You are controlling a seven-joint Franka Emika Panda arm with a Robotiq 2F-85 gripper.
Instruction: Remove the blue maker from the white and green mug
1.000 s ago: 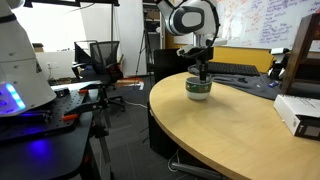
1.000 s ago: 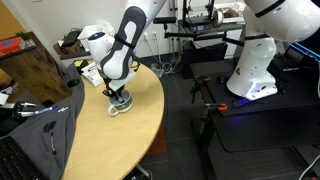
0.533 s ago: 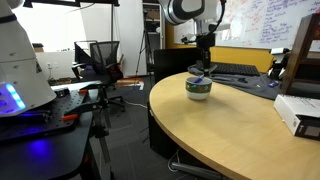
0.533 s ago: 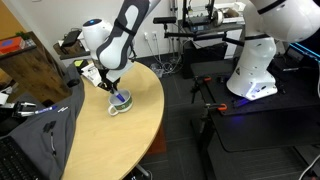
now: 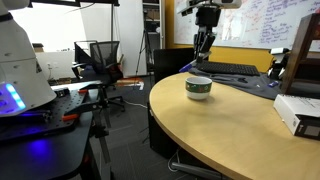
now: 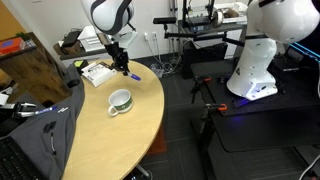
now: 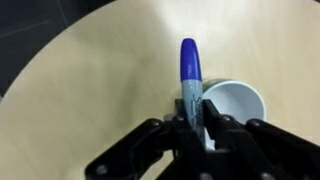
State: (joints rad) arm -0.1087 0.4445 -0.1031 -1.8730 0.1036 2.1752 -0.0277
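The white and green mug (image 5: 199, 88) stands empty on the round wooden table (image 5: 230, 135); it also shows in the other exterior view (image 6: 120, 101) and in the wrist view (image 7: 238, 102). My gripper (image 5: 204, 47) is raised well above the mug and is shut on the blue marker (image 7: 189, 70), which has a blue cap and a grey body. In an exterior view the gripper (image 6: 121, 57) holds the marker (image 6: 131, 71) sideways, clear of the mug. In the wrist view the gripper (image 7: 193, 115) has the marker clamped between its fingers.
A white box (image 5: 298, 112) lies near the table's edge and a keyboard (image 5: 227, 68) at the back. A dark grey cloth lies on the table. An office chair (image 5: 100, 60) stands on the floor and a white robot base (image 6: 255, 65) on a black table.
The gripper, down at the mug a second ago, has risen well above it with the blue marker in its grip. The marker has left the mug, which now stands empty.
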